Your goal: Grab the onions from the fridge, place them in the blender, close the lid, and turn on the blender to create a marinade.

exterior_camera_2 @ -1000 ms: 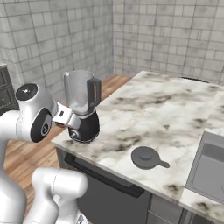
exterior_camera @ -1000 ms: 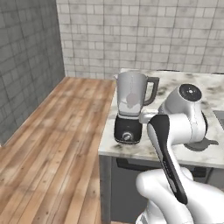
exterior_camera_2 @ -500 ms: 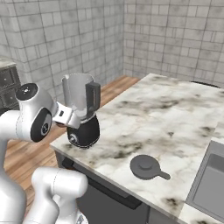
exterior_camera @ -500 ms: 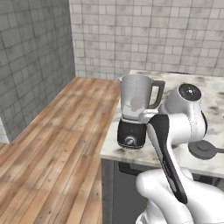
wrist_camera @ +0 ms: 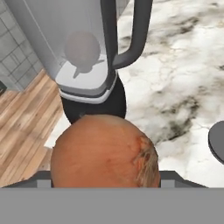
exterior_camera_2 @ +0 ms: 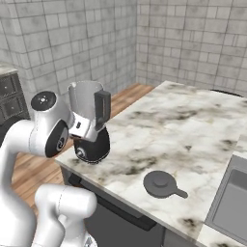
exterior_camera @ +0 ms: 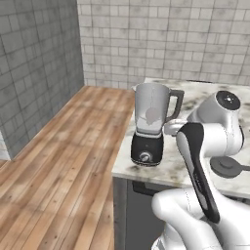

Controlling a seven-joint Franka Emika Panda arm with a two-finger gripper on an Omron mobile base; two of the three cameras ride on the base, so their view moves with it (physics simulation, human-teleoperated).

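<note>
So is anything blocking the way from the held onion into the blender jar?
Nothing visible does. The gripper holds the onion just beside the blender; the jar's mouth is open, and the lid lies on the counter apart from it.

A: What does the arm [exterior_camera: 205, 146] look like?
B: Glossy white rounded shells, a long black strip along one link, and a dark round joint cap bearing small pale marks.

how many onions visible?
2. One onion sits in the jaws just in front of the blender; a second round shape shows inside its jar. Others may be hidden.
</note>
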